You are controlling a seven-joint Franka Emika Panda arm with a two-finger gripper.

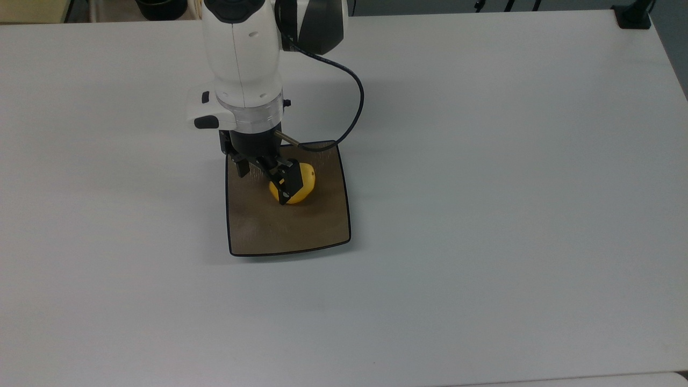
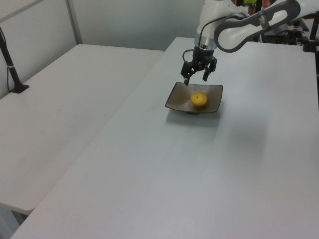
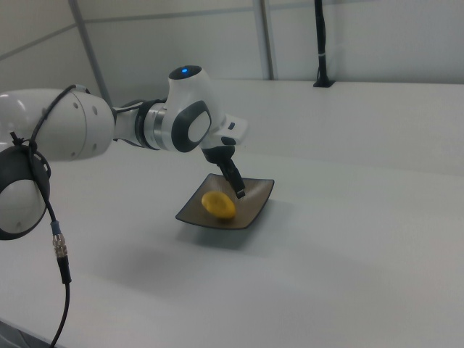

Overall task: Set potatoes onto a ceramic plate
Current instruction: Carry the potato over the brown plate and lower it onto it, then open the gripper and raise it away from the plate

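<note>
One potato (image 1: 302, 185), small, yellow and lumpy, lying on its side near the middle of the ceramic plate (image 1: 269, 231), slightly toward the top view's right. Resting free on the glazed face, gripped by nothing. Kept from rolling, in all likelihood, by the shallow dish of the plate, hence the central position and not one near the dark rim.

Directly above, claw (image 1: 263, 180) spread wide and empty. In the top view, one finger overlapping the potato's left edge; in the left view, claw (image 2: 195, 79) hanging clear above the potato (image 2: 199, 99), near the plate's far edge, touching neither. Fingers pointing down at a slight tilt, a pose suited to a vertical exit without nudging the load.

Plate (image 2: 179, 99) sitting flat on the white surface (image 1: 484, 215), square, brown, with rounded corners. Black cable (image 1: 357, 102) looping from the wrist and passing over the plate's far corner in the top view; whether raised or touching, not to be told.

Judged stage: placement complete, only a lift away remaining. Main risk: a finger brushing the potato on any sideways move and tipping it toward the rim.
</note>
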